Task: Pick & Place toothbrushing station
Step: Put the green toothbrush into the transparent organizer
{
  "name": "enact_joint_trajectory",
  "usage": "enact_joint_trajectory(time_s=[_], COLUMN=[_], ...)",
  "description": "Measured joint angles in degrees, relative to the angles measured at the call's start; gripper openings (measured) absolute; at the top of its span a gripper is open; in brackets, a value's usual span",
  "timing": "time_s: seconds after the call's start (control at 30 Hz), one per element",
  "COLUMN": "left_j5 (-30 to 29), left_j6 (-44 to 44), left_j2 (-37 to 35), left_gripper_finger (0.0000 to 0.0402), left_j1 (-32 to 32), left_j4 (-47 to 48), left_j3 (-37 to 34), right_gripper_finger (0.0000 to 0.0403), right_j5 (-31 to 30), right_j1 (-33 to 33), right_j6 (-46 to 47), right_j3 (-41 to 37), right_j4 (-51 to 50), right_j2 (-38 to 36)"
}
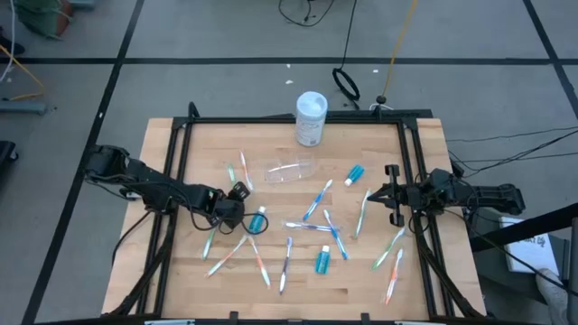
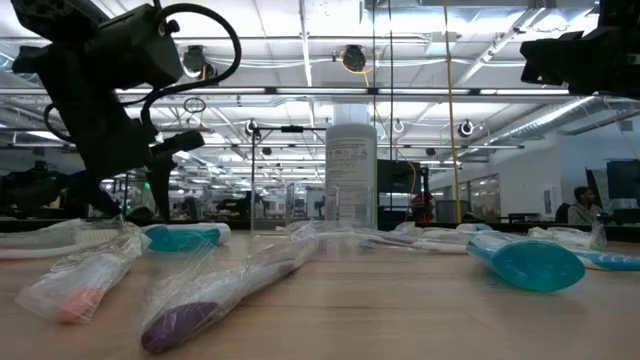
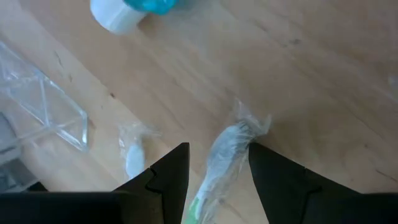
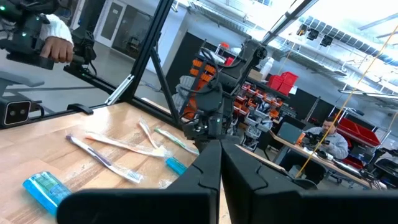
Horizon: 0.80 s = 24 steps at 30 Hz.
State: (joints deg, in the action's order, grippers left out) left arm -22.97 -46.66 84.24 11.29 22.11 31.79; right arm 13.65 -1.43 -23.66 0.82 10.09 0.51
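Note:
My left gripper [image 1: 240,191] is low over the left middle of the table, open. In the left wrist view its two fingers [image 3: 169,174] stand on either side of a green-handled toothbrush in a clear wrapper [image 3: 229,149] that lies flat on the wood. I cannot tell whether they touch it. The clear plastic box [image 1: 291,170] lies beyond it and also shows in the left wrist view [image 3: 43,109]. Teal toothpaste tubes [image 1: 354,173] [image 1: 259,219] [image 1: 322,261] and several wrapped toothbrushes [image 1: 316,200] lie scattered. My right gripper [image 4: 221,163] is shut and empty, above the table's right edge [image 1: 390,194].
A tall white tub [image 1: 311,117] stands upright at the far edge, middle. A black frame [image 1: 289,119] runs around the wooden table. More toothbrushes lie near the front [image 1: 286,264] and the right [image 1: 392,248]. A person sits in the room beyond [image 4: 326,142].

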Motion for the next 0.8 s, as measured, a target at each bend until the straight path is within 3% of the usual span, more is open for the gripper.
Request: enact_joint_trajectory(time_s=[0.17,0.57,0.8], left_j5=[-0.68,-0.66,-2.97], left_j6=[-0.79,-0.78,1.1], left_j2=[0.64,0.77,1.08], left_gripper_finger=[0.0157,0.0012,0.0041], left_j1=[-0.02,0.14,2.42], left_j4=[-0.71,-3.14,-3.06], left_j3=[-0.11,-0.46,2.49], right_gripper_finger=[0.0004,0.0004,0.0004], right_j5=[0.0,0.0,-0.01], right_j1=[0.01,0.01,0.01], right_j6=[0.0,0.0,0.01], right_j3=[-0.01,-0.01,0.0], right_j4=[-0.01,-0.04,-0.03], right_j2=[-0.02,-0.02,-0.02])
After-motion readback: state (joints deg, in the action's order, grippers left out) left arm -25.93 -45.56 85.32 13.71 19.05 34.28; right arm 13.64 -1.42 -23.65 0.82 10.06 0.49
